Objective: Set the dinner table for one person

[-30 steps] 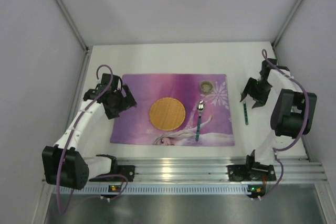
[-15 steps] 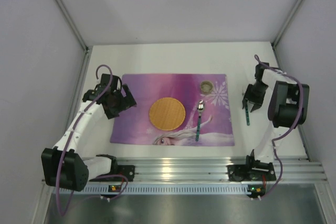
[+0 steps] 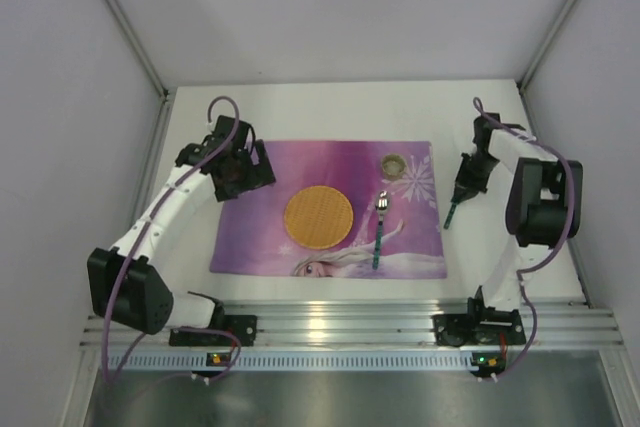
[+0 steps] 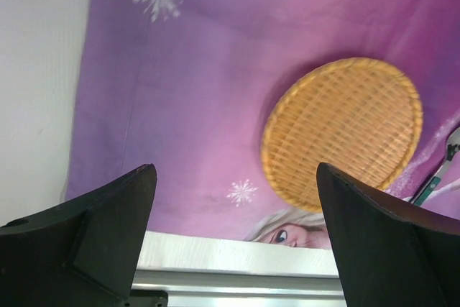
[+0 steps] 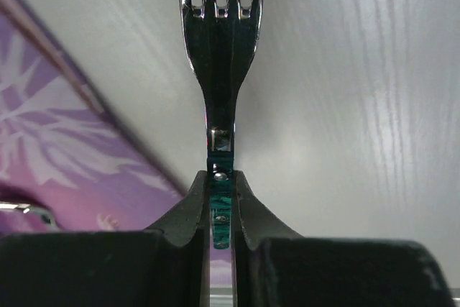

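Since 1 second ago, the left gripper (image 4: 233,174), jaws spread and empty, is swung over the far-left part of the placemat (image 3: 260,242), and the fork (image 5: 219,41) is by the mat's right edge, clamped by its handle in the right gripper (image 5: 219,181). The dinner table (image 3: 330,107) is seen beneath and around the placemat. At the mat's centre 1 wicker plate (image 3: 318,217) is set, with 1 spoon (image 3: 379,232) just right of it. If it pivots in so narrow a grip, the fork could be dropped onto that spoon.
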`<state>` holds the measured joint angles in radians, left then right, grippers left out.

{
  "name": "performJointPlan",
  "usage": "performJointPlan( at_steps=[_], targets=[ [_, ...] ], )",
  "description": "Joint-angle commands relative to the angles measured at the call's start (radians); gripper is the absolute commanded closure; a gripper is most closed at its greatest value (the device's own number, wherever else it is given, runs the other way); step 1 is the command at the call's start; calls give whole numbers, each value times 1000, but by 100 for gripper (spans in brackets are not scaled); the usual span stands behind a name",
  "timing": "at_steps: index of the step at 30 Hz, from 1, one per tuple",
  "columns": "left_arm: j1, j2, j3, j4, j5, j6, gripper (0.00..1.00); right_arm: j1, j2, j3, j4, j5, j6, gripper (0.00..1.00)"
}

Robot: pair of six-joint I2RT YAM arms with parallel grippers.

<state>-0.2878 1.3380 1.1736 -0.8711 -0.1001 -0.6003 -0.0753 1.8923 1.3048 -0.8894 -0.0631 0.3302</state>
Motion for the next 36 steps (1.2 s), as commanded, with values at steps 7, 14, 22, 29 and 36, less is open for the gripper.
performJointPlan(
  at_steps=[7, 14, 22, 29, 36],
  targets=[
    [-330, 297, 460, -8, -128, 160, 2, 146, -226, 264, -57, -222, 216, 100],
    [-559, 479, 711, -9, -190, 241, 2, 287, -262, 284, -62, -265, 348, 100],
    [-663, 538, 738, 38, -142, 257, 5, 376, -271, 255, -74, -267, 354, 100],
    [-722, 567, 724, 53, -150, 280, 9, 385, -263, 267, -71, -300, 368, 100],
    [-751, 604, 724, 53, -237, 303, 13, 387, -257, 263, -69, -391, 368, 100]
  ],
)
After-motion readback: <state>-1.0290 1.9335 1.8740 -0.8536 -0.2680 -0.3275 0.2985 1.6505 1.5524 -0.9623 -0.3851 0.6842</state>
